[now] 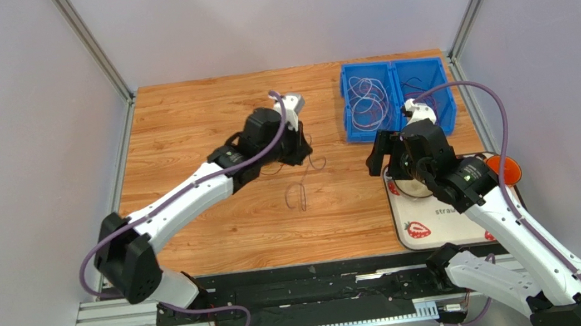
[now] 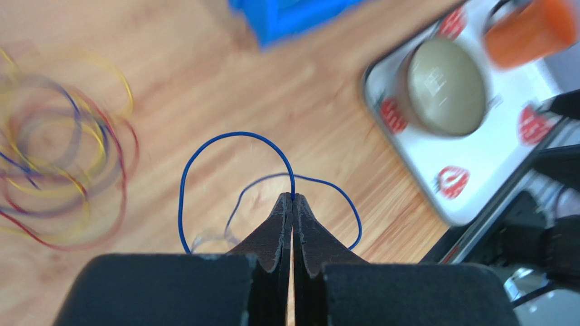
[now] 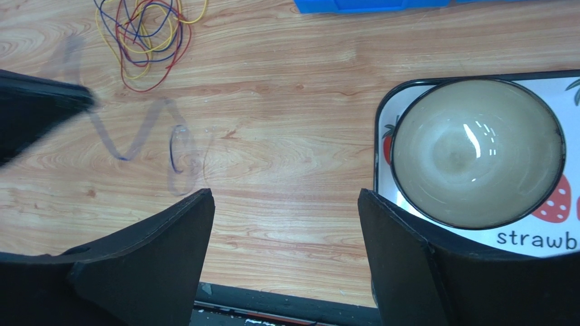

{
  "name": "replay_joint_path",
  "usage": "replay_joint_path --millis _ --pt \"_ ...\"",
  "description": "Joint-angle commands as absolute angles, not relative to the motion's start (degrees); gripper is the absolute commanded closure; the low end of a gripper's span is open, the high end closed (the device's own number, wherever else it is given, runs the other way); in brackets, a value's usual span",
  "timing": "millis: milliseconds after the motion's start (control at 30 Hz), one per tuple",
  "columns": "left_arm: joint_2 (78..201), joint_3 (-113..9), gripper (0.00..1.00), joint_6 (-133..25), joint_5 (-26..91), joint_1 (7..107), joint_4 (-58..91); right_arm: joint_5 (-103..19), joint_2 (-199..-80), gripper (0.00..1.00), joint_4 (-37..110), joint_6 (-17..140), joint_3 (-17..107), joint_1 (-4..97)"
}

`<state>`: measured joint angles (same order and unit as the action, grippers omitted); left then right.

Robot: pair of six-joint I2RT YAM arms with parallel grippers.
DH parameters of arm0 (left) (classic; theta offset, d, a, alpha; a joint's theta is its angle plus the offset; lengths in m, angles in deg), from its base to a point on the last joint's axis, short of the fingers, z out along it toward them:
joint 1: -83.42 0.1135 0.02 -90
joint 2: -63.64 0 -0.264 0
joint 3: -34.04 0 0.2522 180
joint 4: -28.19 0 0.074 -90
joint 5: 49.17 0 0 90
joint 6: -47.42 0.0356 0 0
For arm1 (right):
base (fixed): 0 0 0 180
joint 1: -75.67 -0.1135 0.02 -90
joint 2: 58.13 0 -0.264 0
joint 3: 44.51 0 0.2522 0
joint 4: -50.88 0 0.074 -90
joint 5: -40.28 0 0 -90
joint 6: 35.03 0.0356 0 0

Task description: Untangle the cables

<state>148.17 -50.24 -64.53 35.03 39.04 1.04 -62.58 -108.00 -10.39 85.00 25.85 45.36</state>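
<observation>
The cables [image 3: 146, 34] lie in a messy bunch of red, yellow and blue loops on the wood, near the left arm. One blue wire [image 2: 235, 134] is out of the bunch. The left gripper [image 2: 293, 204] pinches it tight between its closed fingers. A few pale loops sit in the blue bin [image 1: 445, 105], so I think some sorting is done (not much). The bunch looks like the big job left.

The right gripper [image 3: 284, 197] hangs with its fingers wide apart, holding nothing. There is bare wood between the bunch and the tray [image 1: 446, 231]. The bowl [image 3: 476, 149] and orange cup [image 1: 510, 169] crowd the right side, and the bin fills the far right corner.
</observation>
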Motion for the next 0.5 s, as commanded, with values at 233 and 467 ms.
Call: replay_joint_path --millis 233,467 --pt "154.4 -41.7 1.00 -71.7 32.6 39.1 8.9 -50.7 -110.2 0.20 -3.5 89.6 20.4 45.1" --pt "155.8 -34.7 1.00 -74.9 34.9 39.1 12.2 -46.2 -114.4 0.21 1.6 92.8 16.4 42.4"
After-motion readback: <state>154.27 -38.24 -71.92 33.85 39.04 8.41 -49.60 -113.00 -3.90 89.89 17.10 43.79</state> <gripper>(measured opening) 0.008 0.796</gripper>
